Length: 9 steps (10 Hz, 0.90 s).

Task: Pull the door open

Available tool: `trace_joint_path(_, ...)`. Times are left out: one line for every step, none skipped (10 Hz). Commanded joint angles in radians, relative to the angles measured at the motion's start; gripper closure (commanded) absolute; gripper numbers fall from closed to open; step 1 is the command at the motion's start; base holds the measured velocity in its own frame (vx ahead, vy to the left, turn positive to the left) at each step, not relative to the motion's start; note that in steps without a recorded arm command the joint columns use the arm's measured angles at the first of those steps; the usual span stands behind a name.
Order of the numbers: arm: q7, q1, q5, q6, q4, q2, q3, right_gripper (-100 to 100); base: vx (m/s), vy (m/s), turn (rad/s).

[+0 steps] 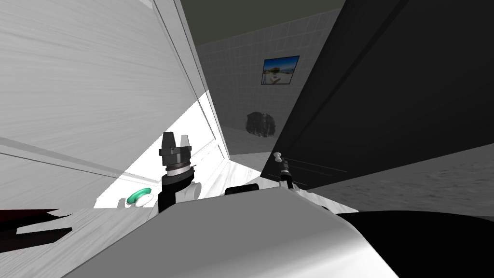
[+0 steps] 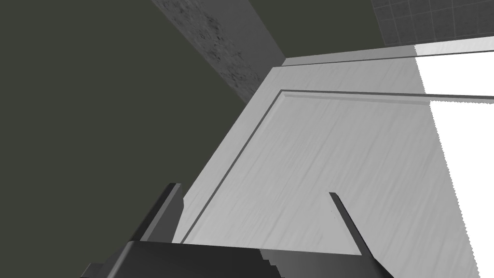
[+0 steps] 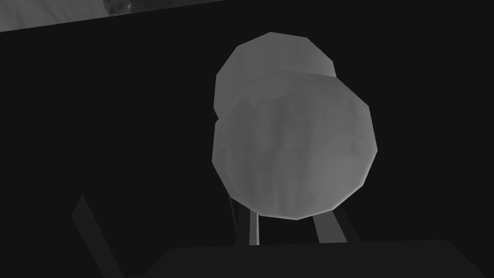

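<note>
step: grabbing round knob [image 3: 294, 145] on dark door [image 1: 386, 96] | right gripper [image 1: 284, 165] at it, can't tell if clamped | left gripper [image 2: 253, 189] spread, idle | next: firm pinch, then you pull

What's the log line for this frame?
phase: approach | right gripper: at knob, dark door | left gripper: open, by white panel

Door [image 1: 386, 87]: flat, plain, near-black slab. Seen in upper right of head view, left edge slanted from top centre down to mid-frame, opening shown beside that edge.

Knob [image 1: 277, 156]: round, faceted, light grey, carried on round backplate [image 3: 270, 58]. Mounted near door's lower left edge, centre of frame.
</note>
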Motion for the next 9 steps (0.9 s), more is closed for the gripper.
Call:
trace_joint_path(-0.05, -0.012, -0.008, -0.009, 0.01, 0.003, 0.003, 100, -0.039, -0.01, 0.072)
trace_joint_path(-0.052, -0.012, -0.008, -0.009, 0.01, 0.003, 0.003, 100, -0.032, -0.008, 0.036)
trace_joint_path(-0.094, -0.016, -0.017, -0.008, 0.014, 0.003, 0.0, 100, -0.039, -0.01, 0.054)
trace_joint_path(-0.119, -0.019, -0.026, -0.007, 0.019, 0.003, -0.002, 100, -0.062, -0.017, 0.119)
trace_joint_path(-0.135, -0.019, -0.026, -0.007, 0.019, 0.003, -0.002, 100, -0.045, -0.012, 0.059)
trace_joint_path(-0.172, -0.023, -0.035, -0.006, 0.023, 0.002, -0.004, 100, -0.037, -0.006, 0.055)
trace_joint_path(-0.177, -0.023, -0.035, -0.006, 0.023, 0.002, -0.004, 100, -0.033, -0.009, 0.03)
trace_joint_path(-0.216, -0.026, -0.044, -0.005, 0.027, 0.002, -0.006, 100, -0.043, -0.014, 0.065)
trace_joint_path(-0.218, -0.026, -0.044, -0.005, 0.027, 0.002, -0.006, 100, -0.037, -0.014, 0.051)
